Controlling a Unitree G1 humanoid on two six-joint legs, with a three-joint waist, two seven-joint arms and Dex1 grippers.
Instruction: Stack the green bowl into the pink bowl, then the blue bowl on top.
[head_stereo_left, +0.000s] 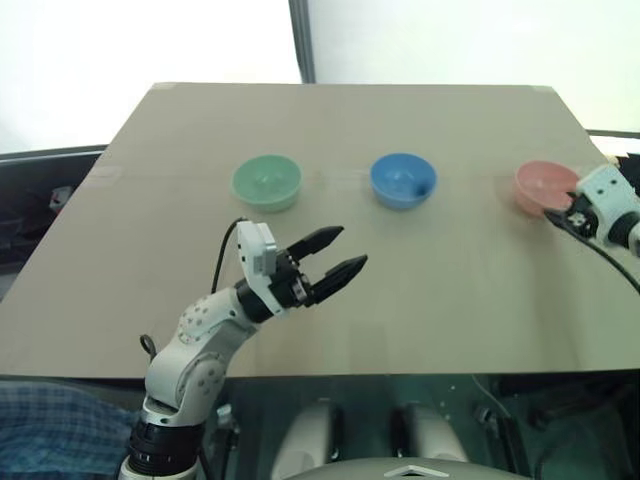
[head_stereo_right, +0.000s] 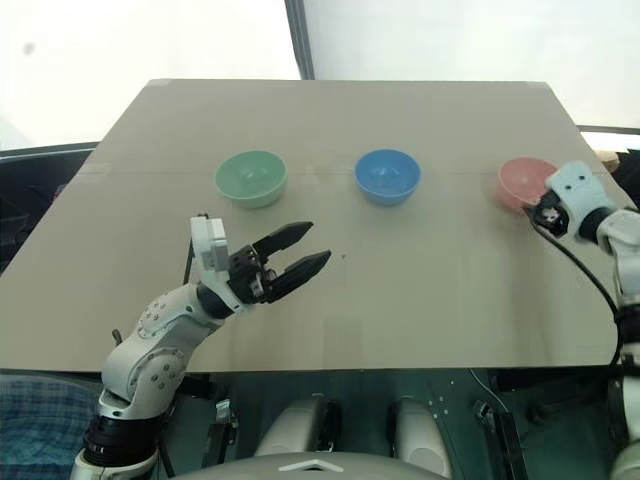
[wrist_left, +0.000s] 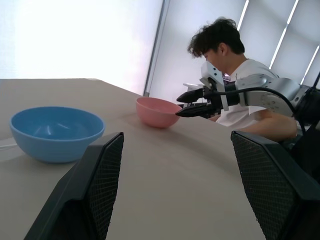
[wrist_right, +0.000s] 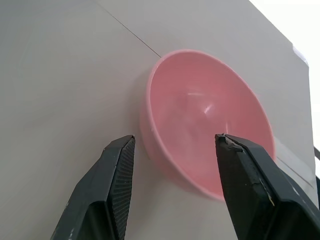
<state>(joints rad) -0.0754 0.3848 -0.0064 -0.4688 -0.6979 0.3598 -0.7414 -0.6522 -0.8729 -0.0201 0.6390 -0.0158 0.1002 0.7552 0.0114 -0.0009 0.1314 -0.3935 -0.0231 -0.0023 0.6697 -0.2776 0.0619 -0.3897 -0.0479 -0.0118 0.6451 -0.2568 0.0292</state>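
Tan tabletop against bright white panels split by a dark post.

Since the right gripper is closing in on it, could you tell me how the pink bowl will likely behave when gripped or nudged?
The pink bowl looks thin, smooth and glossy, so probably light and stiff, yet slippery. It rests loose on the bare table, so a nudge from the open right gripper would likely slide or tip it.

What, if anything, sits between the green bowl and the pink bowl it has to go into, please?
The blue bowl stands on the table between the green bowl and the pink bowl, in the same row.
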